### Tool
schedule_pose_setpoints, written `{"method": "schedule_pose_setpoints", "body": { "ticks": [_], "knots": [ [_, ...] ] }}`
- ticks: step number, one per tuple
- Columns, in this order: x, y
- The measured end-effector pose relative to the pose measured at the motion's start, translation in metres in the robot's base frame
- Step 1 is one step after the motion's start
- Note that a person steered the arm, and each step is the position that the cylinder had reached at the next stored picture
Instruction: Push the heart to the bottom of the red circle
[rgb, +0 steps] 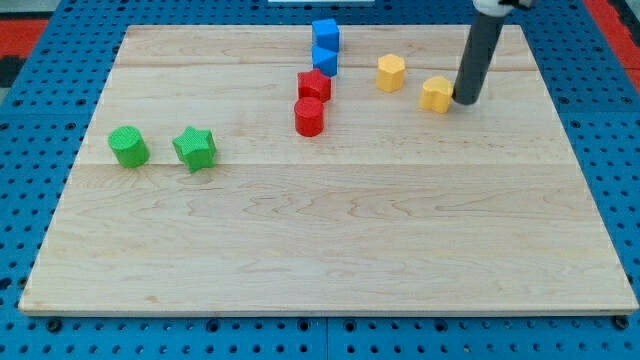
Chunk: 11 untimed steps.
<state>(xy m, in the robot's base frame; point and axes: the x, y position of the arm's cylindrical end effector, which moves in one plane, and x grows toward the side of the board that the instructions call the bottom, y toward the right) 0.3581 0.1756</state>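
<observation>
Starting at the view's left of the desk (330, 260), you have a green cylinder (128, 146) and a green star (194, 148) side by side, well apart from the rest. Toward the middle sits the red circle (309, 116), with another red block (314, 85) touching it above, then two blue blocks (325, 48) stacked toward the view's top. Further right is a yellow hexagon-like block (390, 72), and then the yellow heart (436, 93), the thing you are to move.

There is no gripper here to open or close: the arm ends in a rod, and my tip (466, 101) stands touching or just beside the heart's right edge. So the heart lies directly left of the tip, and the spot below the red circle lies left and downward. You would probably want the tip nudged toward the heart's upper right before pushing.
</observation>
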Motion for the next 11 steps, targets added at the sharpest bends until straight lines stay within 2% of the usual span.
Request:
{"method": "schedule_pose_setpoints", "body": {
  "ticks": [1, 2, 3, 4, 5, 6, 7, 8, 9, 11],
  "knots": [
    [-0.005, 0.016],
    [-0.049, 0.021],
    [-0.067, -0.039],
    [-0.030, -0.063],
    [-0.030, -0.041],
    [-0.063, -0.047],
    [-0.039, -0.022],
    [0.005, -0.024],
    [0.018, -0.029],
    [-0.040, -0.029]
  ]
}}
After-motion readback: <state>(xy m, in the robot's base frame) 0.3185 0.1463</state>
